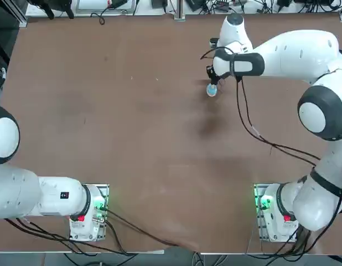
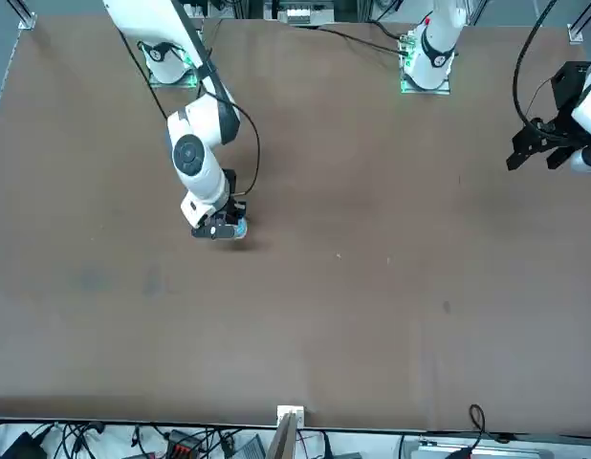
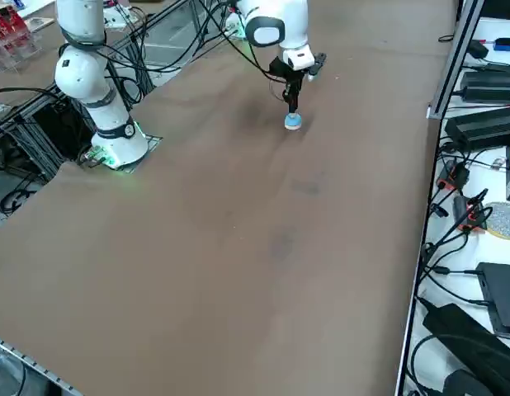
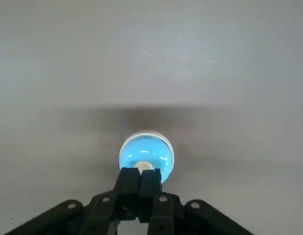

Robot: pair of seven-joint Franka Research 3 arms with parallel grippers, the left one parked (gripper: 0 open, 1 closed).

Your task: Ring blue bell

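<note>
The blue bell (image 4: 145,152) is a small light-blue dome with a whitish top button, standing on the brown table at the far right part of the top view (image 1: 211,90). My right gripper (image 4: 139,177) is shut, its two black fingers pressed together with nothing between them. Their tips sit right over the bell's button; whether they touch it I cannot tell. In the right side view the gripper (image 3: 291,110) points straight down just above the bell (image 3: 293,123). In the front view the gripper (image 2: 219,229) covers most of the bell (image 2: 239,229).
The brown table (image 1: 132,127) stretches bare around the bell. Cables run along its far edge (image 1: 160,8), and a black cable hangs from my right arm (image 1: 254,130). Shelves with equipment (image 3: 478,124) line the table's side in the right side view.
</note>
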